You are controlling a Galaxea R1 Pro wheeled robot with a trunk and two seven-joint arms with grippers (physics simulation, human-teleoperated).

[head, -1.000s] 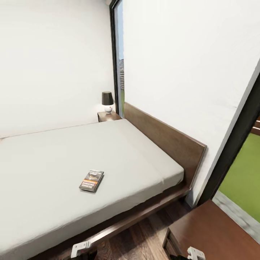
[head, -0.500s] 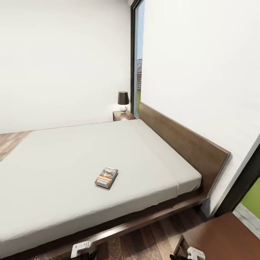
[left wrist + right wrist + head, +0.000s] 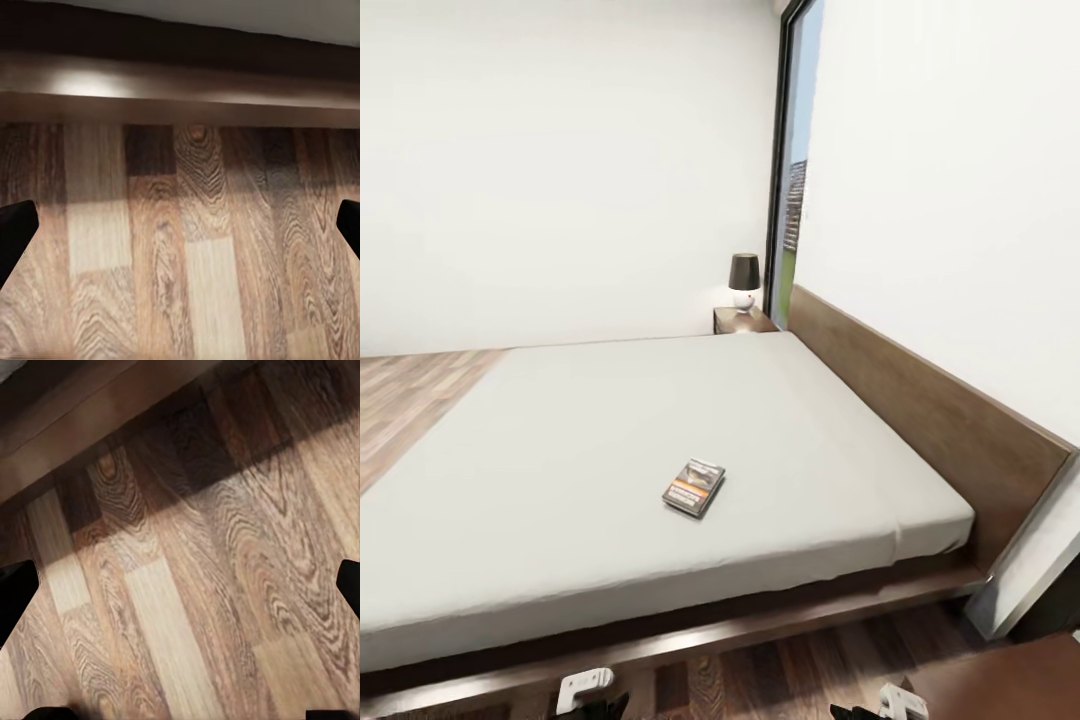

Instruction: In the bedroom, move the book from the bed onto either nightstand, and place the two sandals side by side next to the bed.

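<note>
bed (image 3: 560, 440): wide flat top, open all around the book (image 3: 694, 487) | headboard (image 3: 920, 420) blocks the right side | lamp (image 3: 744, 281) sits on far nightstand (image 3: 744, 320) | floor (image 3: 187, 255) under both grippers: bare

Left gripper (image 3: 180, 225) hung low over the wood floor (image 3: 202, 262), its two dark fingers (image 3: 15, 229) spread wide apart, right gripper (image 3: 180, 585) hung over the same floor, fingers spread wide too

The bed (image 3: 560, 440), a light-grey mattress on a dark wooden frame, carries the book (image 3: 694, 487).
</note>
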